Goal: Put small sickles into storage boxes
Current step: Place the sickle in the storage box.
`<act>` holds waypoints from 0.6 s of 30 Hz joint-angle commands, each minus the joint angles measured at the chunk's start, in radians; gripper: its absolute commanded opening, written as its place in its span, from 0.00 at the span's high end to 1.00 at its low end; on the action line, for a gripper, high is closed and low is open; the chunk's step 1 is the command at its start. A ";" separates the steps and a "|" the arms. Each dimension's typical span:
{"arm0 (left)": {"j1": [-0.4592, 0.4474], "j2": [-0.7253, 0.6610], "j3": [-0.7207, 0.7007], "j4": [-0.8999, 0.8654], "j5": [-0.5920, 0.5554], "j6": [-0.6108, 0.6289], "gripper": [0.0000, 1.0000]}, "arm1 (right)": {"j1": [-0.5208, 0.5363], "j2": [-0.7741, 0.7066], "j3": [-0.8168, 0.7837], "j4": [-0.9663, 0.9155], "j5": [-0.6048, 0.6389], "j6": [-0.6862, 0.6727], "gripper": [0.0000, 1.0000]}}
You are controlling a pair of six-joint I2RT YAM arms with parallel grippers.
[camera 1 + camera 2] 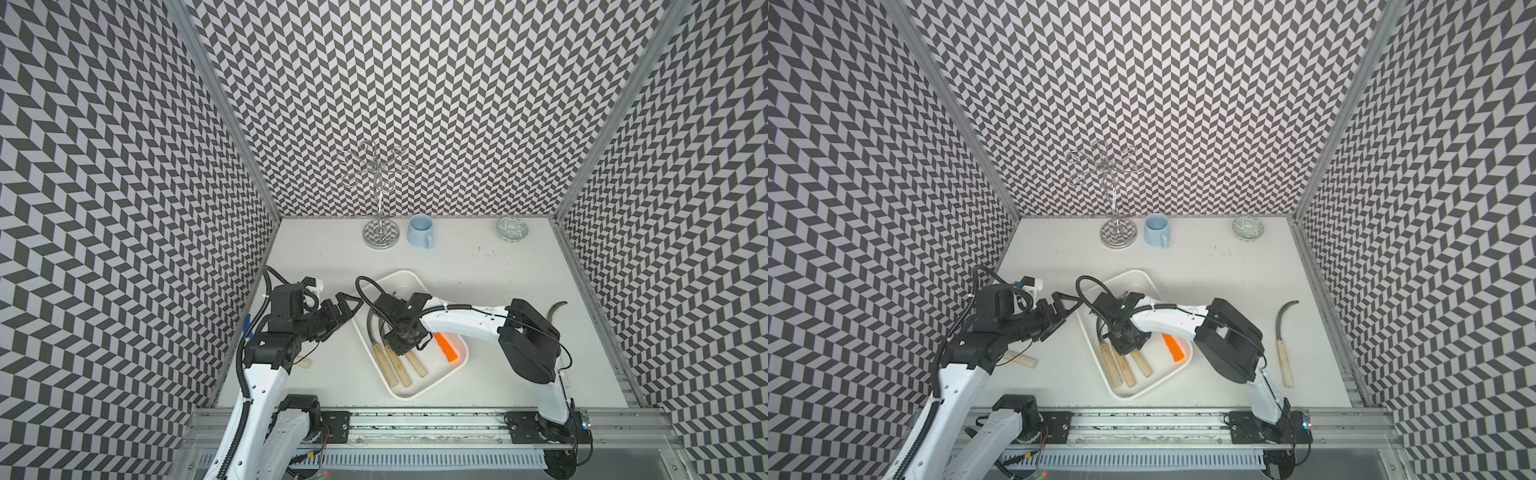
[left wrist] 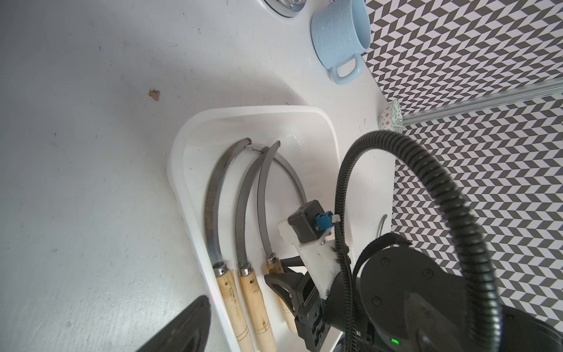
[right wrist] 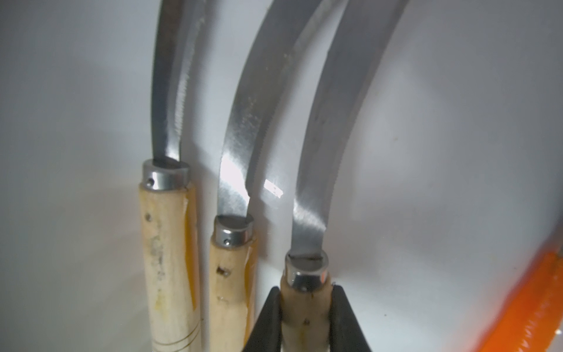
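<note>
— Your left gripper (image 1: 347,306)?
— Jaws apart, at the tray (image 1: 415,395) edge.
— Your right gripper (image 1: 401,345)?
— Clamped on the third wooden sickle (image 1: 417,364), lying inside the tray beside the orange sickle (image 1: 446,347). Loose sickle (image 1: 1283,345) on the surface (image 1: 478,270), far right.

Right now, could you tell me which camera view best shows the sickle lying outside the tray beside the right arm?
A top view: the sickle shows whole, blade and pale handle. In a top view the right arm hides all but its blade tip. The wrist views do not show it clearly.
</note>
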 commanded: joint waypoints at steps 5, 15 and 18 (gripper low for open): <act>0.008 -0.001 0.033 0.027 0.009 -0.002 0.01 | -0.005 0.010 0.017 0.031 -0.021 0.007 0.80; 0.007 -0.004 0.039 0.017 0.009 0.002 0.01 | -0.004 0.028 0.032 0.040 -0.067 0.030 0.80; 0.007 -0.004 0.043 0.013 0.009 0.007 0.01 | -0.003 0.036 0.047 0.037 -0.081 0.036 0.80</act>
